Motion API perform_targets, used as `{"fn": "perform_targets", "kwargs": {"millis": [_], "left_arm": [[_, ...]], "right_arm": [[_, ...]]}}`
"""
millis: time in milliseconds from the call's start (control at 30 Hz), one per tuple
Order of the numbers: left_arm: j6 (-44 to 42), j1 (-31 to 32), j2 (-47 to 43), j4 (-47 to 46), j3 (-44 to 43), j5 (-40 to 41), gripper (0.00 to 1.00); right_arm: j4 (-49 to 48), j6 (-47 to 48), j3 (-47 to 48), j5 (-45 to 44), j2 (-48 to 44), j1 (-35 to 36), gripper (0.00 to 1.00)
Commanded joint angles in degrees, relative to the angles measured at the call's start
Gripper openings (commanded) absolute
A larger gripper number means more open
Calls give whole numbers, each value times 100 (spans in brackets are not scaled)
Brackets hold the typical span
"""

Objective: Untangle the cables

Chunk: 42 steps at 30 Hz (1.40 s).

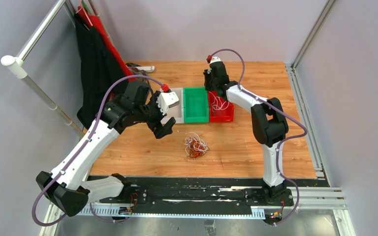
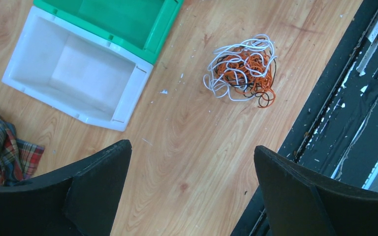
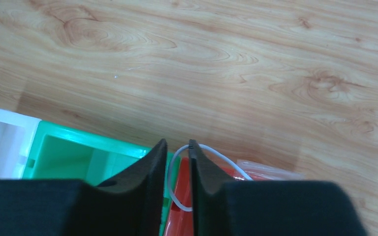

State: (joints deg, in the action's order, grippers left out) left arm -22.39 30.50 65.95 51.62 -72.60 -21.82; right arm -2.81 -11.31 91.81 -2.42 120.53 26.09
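Right gripper [image 3: 177, 143] is over the red bin [image 1: 221, 118] mid-counter [image 1: 246, 147], jaws almost together with a white strand [image 3: 221, 160] looped through the gap. Pinched or merely draped, can't tell; reads as dropping off one freed strand. Left gripper [image 2: 192, 146] hangs with jaws spread wide, holding nothing. The cables [image 2: 241, 69] lie bunched by the near edge, centre. Next move probably calls for shedding the strand into the bin, then teasing a single loop off the bunch.

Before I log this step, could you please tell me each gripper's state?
Left gripper: open, empty.
Right gripper: jaws nearly closed, white cable between them; grip cannot be told.
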Motion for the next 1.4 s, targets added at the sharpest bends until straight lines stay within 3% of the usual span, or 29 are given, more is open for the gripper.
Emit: {"fn": "perform_targets", "kwargs": {"millis": [0,67,367,667,833,1067,1100,1200,1267,1367], "left_arm": [[-90,-42,-58,24,-13,18,100],[-90,-44,-65,24,-15,21,100],[-114,-62,-59,24,-13,44,100],[-100,-71,-52,26,-18,-3,100],[-51,-70,10,20,22,-118,100],[-6,-71,258,11,55,-247,100],[-12,-71,293,3,65,-258,100],[-41,-71,390,-72,126,-344,100],[-67,-65,449,-168,184,-434,100],[-38,-62,663,-281,191,-568,100]], "right_arm": [[93,16,189,-177,37,107,9],[68,11,136,-192,-5,116,1],[-79,-22,-238,-205,-561,116,1],[-623,-110,-1745,-303,-1539,116,1],[-735,-156,-2101,-294,-1412,107,1],[-400,-59,-1532,-126,-741,0,1],[-305,-22,-1420,-146,-726,-3,3],[-178,25,-1306,-118,-853,-11,32],[-211,60,-1352,-118,-1079,-16,46],[-134,120,-1417,0,-1462,-16,52]]}}
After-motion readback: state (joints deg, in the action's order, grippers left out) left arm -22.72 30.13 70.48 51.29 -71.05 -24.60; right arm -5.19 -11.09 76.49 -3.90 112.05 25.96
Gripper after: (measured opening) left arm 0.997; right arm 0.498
